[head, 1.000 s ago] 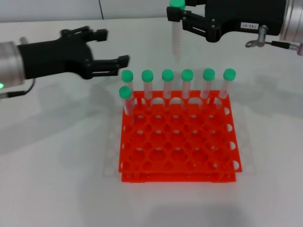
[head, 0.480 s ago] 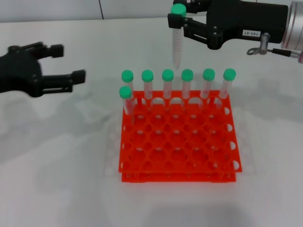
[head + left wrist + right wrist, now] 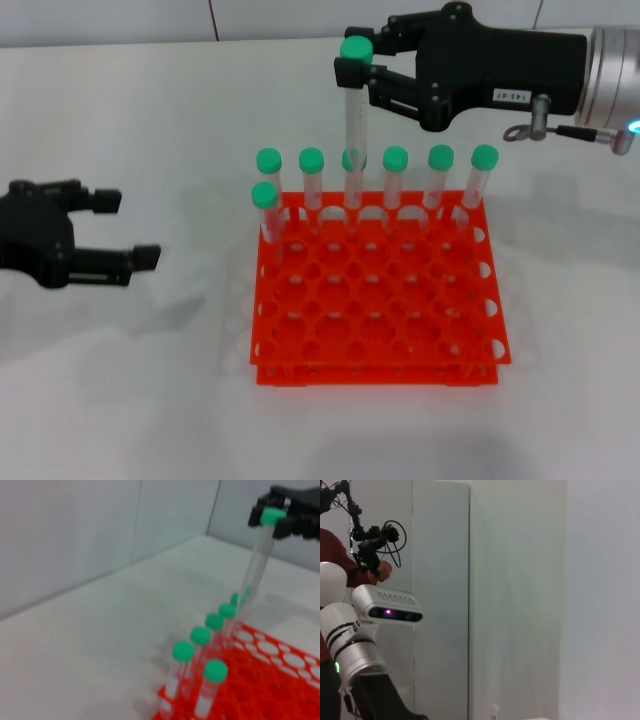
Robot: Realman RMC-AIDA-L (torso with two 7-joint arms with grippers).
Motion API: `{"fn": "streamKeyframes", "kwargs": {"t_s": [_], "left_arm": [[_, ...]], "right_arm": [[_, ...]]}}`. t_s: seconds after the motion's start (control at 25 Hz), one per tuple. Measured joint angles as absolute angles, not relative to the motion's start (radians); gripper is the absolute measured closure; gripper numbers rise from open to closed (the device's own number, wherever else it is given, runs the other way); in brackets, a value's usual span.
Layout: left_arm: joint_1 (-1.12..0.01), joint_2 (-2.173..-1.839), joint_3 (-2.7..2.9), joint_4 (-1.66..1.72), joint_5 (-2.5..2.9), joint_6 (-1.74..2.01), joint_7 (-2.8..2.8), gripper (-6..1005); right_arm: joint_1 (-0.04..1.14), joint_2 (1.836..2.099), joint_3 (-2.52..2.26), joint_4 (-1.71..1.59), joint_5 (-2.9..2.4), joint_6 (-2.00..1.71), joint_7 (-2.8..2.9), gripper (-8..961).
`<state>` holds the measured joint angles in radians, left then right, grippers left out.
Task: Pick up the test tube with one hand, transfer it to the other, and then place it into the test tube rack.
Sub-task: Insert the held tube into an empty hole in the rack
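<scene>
My right gripper [image 3: 356, 64], black with a white label, is shut on the test tube [image 3: 354, 115] just under its green cap. It holds the tube upright above the back row of the orange-red test tube rack [image 3: 380, 375]. The tube's lower end overlaps the third back-row cap. The left wrist view also shows the held tube [image 3: 256, 572], the right gripper [image 3: 275, 517] and the rack [image 3: 280, 690]. My left gripper [image 3: 125, 228], black and unlabelled, is open and empty, low over the table, left of the rack.
Several green-capped tubes [image 3: 311, 175] stand along the rack's back row, and one [image 3: 265, 205] stands in the second row at the left. The other holes hold nothing. The right wrist view shows only a wall, a person and robot parts.
My left gripper has drawn back to the left and toward the table's front, away from the tube. My right gripper has carried the tube left and lower, toward the rack's back row.
</scene>
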<state>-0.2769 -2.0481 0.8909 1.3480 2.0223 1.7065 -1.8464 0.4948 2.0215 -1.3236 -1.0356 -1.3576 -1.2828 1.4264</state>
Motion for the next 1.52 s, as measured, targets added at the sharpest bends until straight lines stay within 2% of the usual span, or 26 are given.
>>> {"fn": "streamKeyframes", "kwargs": {"t_s": [0.92, 1.52], "left_arm": [[-0.309, -2.073, 0.900, 1.248, 2.230, 1.710, -1.783, 106], [-0.316, -2.074, 0.900, 1.222, 2.238, 1.704, -1.762, 106]], "right_arm": [[0.492, 2.020, -1.482, -1.018, -1.296, -1.128, 1.418, 688], [0.483, 2.021, -1.510, -1.008, -1.294, -1.116, 1.417, 688]]}}
